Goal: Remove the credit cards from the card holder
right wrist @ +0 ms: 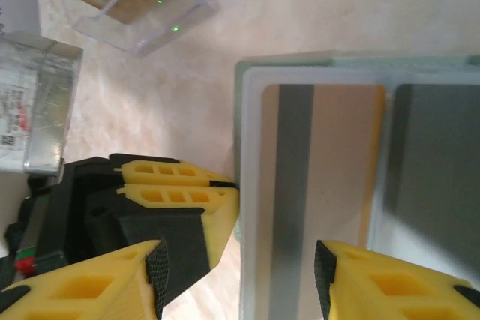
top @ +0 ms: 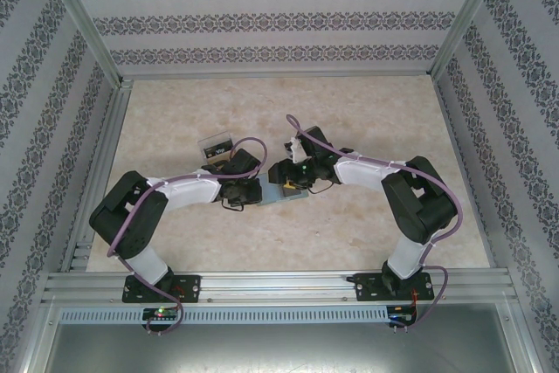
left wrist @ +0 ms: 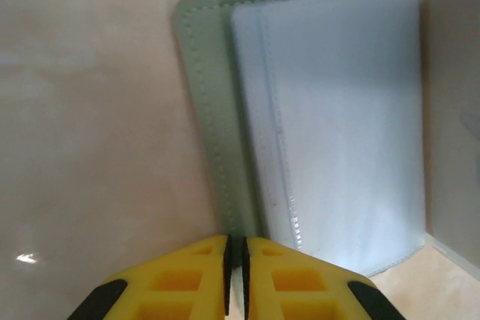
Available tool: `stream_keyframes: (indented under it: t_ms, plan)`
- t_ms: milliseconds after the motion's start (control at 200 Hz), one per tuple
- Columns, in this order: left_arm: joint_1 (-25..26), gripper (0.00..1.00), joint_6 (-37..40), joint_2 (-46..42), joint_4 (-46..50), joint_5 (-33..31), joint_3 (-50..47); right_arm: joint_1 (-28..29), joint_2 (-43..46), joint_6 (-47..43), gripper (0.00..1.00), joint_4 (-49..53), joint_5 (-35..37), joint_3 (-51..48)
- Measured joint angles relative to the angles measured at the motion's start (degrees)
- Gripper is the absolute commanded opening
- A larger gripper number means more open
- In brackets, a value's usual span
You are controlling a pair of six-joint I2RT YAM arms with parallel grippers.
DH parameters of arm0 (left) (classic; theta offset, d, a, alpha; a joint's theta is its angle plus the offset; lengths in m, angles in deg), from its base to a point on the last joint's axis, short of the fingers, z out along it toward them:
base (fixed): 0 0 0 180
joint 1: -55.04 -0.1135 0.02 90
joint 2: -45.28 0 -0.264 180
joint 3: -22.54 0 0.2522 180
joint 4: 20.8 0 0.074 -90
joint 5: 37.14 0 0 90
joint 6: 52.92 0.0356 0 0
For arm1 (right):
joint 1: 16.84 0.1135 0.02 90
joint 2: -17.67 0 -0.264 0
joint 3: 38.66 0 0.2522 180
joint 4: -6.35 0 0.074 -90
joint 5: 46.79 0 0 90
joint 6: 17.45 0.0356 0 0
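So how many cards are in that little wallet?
2. A tan card with a grey stripe sits in one sleeve of the card holder; a dark card lies in the sleeve beside it. More could be hidden underneath.

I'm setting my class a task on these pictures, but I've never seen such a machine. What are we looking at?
Two robot arms are bolted to a table. One picture looks down from above; the others come from cameras on each wrist. An open card holder lies on the table, with a clear tray farther back. The left pincer is closed on the holder's edge. The right pincer stands open over a tan card, beside a dark card.
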Motion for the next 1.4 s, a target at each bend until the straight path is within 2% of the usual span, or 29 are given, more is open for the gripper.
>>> stream_keyframes:
  t_ms: [165,345,560,1074,1174,1314,1404]
  plan:
    - [-0.02,0.18,0.0,-3.61,2.54,-1.92,0.0,0.02,-1.14,1.07,0.56,-1.36,-1.11,0.02]
    - [-0.02,0.17,-0.04,-4.35,2.6,-0.94,0.02,0.0,-1.49,0.79,0.53,-0.72,-0.2,0.02]
    - [-0.02,0.16,-0.09,-0.81,0.72,2.49,2.16,-0.02,-1.53,-1.77,0.42,2.34,2.73,0.09]
    - [-0.02,0.09,0.26,4.72,0.31,3.26,5.64,-0.42,-5.84,-3.78,0.39,4.2,4.9,2.82]
    - [-0.02,0.09,0.46,4.79,0.42,3.28,5.73,-0.42,-6.01,-4.24,0.31,4.24,4.94,2.89]
    - [-0.02,0.09,0.7,5.22,1.2,3.3,6.38,-0.81,-6.86,-4.79,0.26,4.04,4.0,3.02]
    - [-0.02,0.09,0.87,5.27,1.6,3.3,6.67,-1.31,-7.06,-4.72,0.18,3.98,3.39,3.02]
